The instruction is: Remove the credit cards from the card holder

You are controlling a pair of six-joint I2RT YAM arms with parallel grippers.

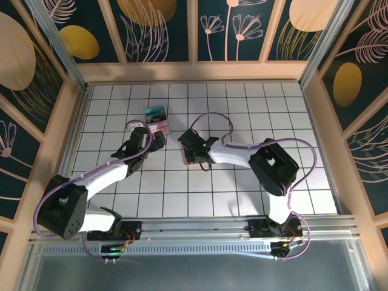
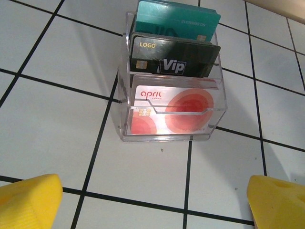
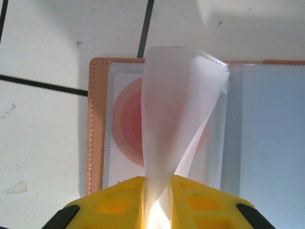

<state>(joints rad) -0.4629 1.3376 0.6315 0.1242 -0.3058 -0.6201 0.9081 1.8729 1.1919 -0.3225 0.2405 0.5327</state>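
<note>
The card holder (image 3: 97, 119) lies open on the tiles, pinkish-brown at its stitched edge and grey-blue inside (image 3: 271, 143). My right gripper (image 3: 158, 200) is shut on one of its clear plastic sleeves (image 3: 176, 105), which is lifted and twisted up from the page. Under that sleeve a white credit card with red circles (image 3: 125, 129) sits in a pocket. From above, the right gripper (image 1: 190, 147) is over the card holder (image 1: 187, 160). My left gripper (image 2: 152, 205) is open, its yellow fingertips (image 2: 28, 198) wide apart and holding nothing.
A clear plastic stand (image 2: 123, 102) sits just ahead of the left gripper, holding a teal card (image 2: 176, 21), a black VIP card (image 2: 171, 59) and a white and red card (image 2: 176, 107). From above the stand (image 1: 156, 119) is left of the card holder. Wooden walls (image 1: 194, 71) ring the tiled floor.
</note>
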